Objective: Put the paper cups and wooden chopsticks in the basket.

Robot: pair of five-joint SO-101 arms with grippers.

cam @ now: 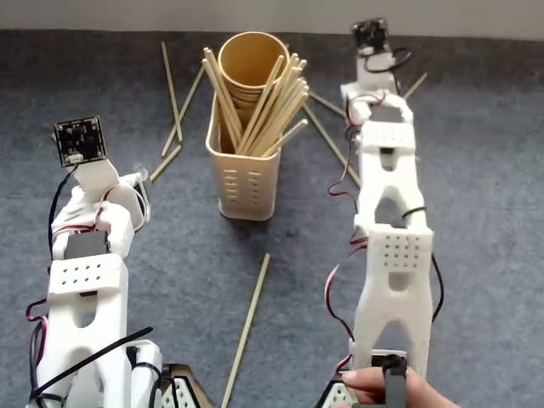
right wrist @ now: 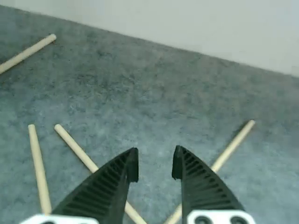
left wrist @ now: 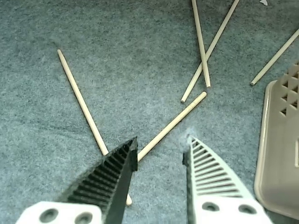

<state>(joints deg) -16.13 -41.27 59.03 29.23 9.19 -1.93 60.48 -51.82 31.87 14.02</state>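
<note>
At frame left, the left gripper [left wrist: 161,142] is hovering, jaws apart, above loose chopsticks [left wrist: 173,124]. At centre, the basket [cam: 244,183] is holding paper cups [cam: 252,58] and a chopstick bundle [cam: 272,110]. At right, the right gripper [right wrist: 155,154] is hanging, jaws slightly apart, over stray chopsticks [right wrist: 74,147].

A grey-blue, carpet-like surface [cam: 484,153] spreads across the high view from the lower edge almost to the top. Its short pile is mottled with lighter and darker flecks. Along the top edge of that frame runs a narrow pale band, a plain off-white wall [cam: 255,13] that meets the surface in a straight line. In the right wrist view the same bare wall takes the upper part of the frame, and its lower edge slants down toward the right. The light is soft and even, and shadows on the pile are faint and short.
</note>
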